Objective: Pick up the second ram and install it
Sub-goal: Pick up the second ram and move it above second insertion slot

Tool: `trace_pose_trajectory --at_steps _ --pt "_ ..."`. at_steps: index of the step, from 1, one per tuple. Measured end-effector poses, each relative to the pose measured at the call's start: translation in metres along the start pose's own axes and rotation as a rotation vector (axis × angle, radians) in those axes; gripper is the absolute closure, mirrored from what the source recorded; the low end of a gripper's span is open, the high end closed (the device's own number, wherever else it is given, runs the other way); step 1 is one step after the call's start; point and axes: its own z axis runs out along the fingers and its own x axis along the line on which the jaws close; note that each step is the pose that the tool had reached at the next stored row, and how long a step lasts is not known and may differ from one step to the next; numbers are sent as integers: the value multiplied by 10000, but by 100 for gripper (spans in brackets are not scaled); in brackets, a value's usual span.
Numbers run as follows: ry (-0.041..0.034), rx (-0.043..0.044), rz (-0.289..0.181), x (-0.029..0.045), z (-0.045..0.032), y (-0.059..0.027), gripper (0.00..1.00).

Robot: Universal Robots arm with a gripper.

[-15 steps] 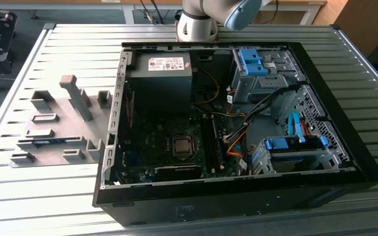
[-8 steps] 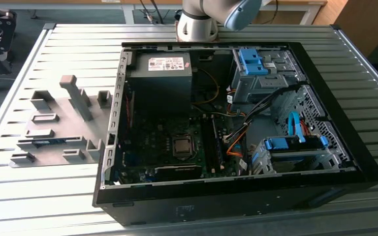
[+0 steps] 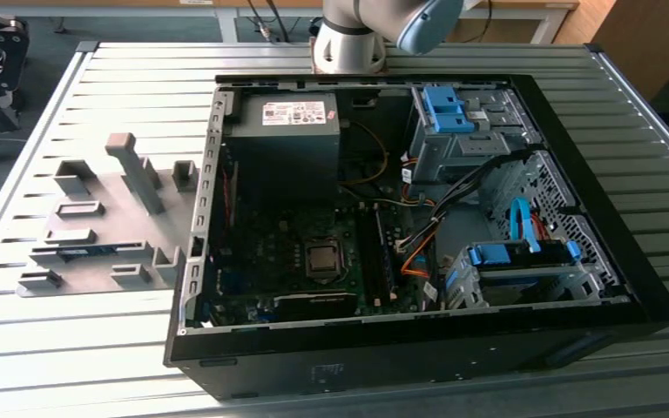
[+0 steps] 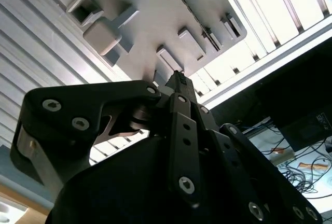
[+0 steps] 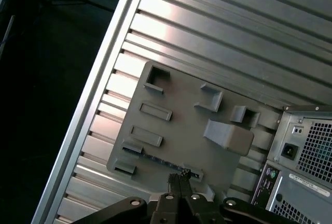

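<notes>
1. Where the exterior view looks down, the second ram (image 3: 84, 252) sits on edge in the grey holder plate (image 3: 125, 231), beside the open computer case (image 3: 428, 335).
2. In the first wrist view, the gripper (image 5: 178, 176) points at that stick, its fingers together and empty.
3. The second wrist view shows the same closed fingers. The pick-up looks barely begun, and a grasp calls for parting them to straddle the thin board.

Ribbed counter (image 3: 137, 104) of brushed, satin-bright aluminium, matt grey plastic holder plate (image 5: 181, 125) just ahead of the end effector (image 5: 179, 175), itself matt black with shiny screw heads (image 4: 185, 184), computer case (image 3: 428, 357) in dull black painted metal, glossy blue plastic drive brackets (image 3: 445, 109)
</notes>
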Motion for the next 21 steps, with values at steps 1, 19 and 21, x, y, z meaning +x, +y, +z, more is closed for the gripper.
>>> trace_pose_trajectory --at_steps 1,19,21 --pt "0 0 0 0 0 0 89" --pt "95 -20 -1942 0 10 -1 89" --pt "95 -17 -1942 0 11 0 89"
